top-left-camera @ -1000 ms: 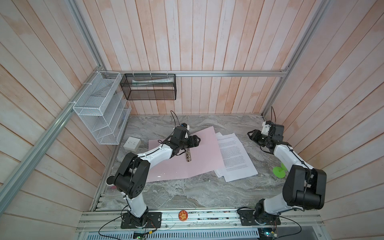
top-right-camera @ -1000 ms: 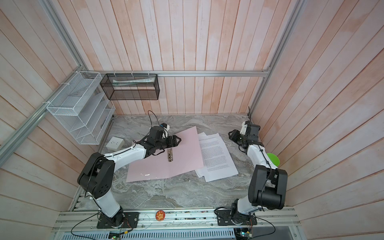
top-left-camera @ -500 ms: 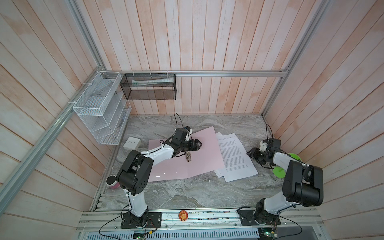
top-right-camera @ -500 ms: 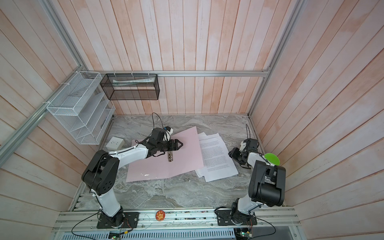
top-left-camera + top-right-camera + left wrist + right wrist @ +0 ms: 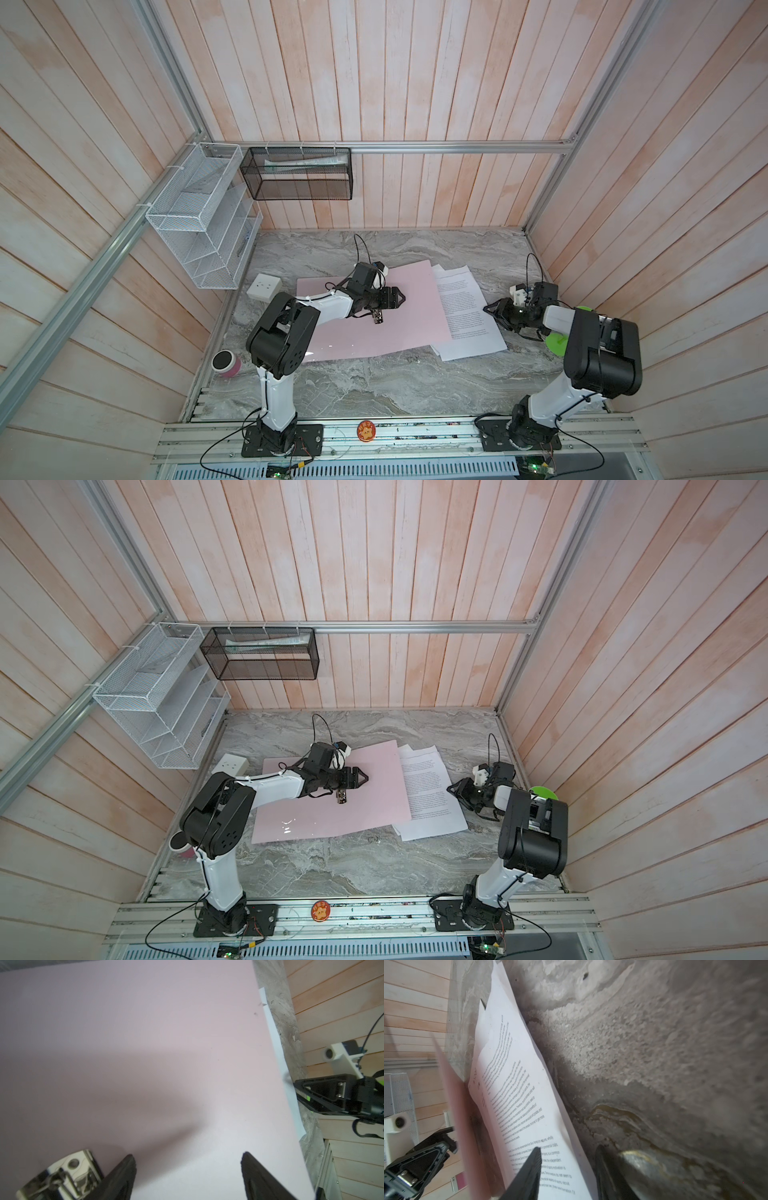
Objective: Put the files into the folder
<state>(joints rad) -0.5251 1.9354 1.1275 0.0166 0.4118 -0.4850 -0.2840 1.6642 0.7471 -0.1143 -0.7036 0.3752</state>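
Mid-frame in both top views, the pale pink folder (image 5: 419,328) lay flat on the marble table (image 5: 374,386), the printed files (image 5: 469,328) partly under its right edge. The left gripper (image 5: 401,298) hovered over it, jaws wide, empty. The right gripper (image 5: 487,308), jaws partly apart, straddled the files' right edge, clamping nothing.

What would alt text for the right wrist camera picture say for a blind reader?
The right gripper, jaws apart, straddles the edge of the files, white printed sheets lying on a grey marble table. The pink folder borders their other side.
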